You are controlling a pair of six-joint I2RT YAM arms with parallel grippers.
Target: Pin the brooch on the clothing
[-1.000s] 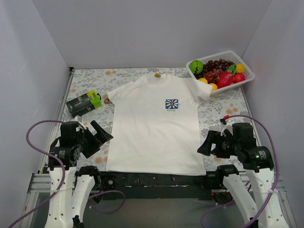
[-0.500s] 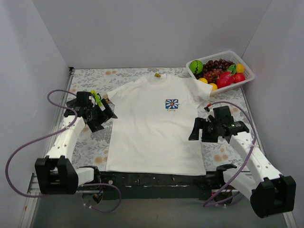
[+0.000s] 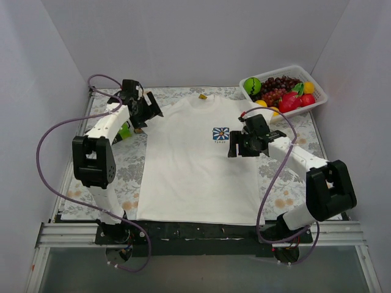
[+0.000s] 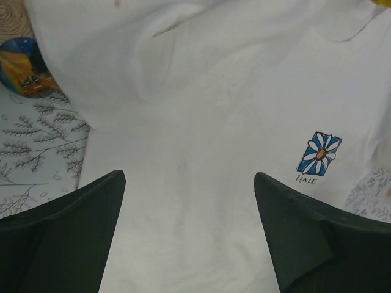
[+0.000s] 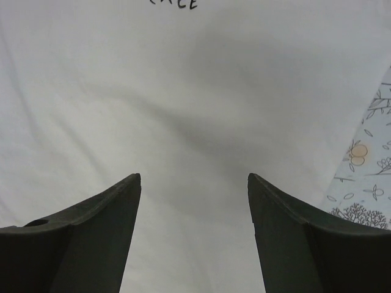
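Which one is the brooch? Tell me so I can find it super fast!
Look at the white short-sleeved T-shirt spread flat on the leaf-patterned tablecloth. At the edge of the sleeve nearest the left arm lies the small round brooch. It is a disc, blue-rimmed with an orange-yellow picture, unlike the square blue flower print on the chest.

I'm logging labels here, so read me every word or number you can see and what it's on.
"PEACE": below the blue flower print on the white T-shirt.
Top view: same word too small to read.
Yellow neck tag: too small to read.
Green box: mostly hidden, nothing readable.
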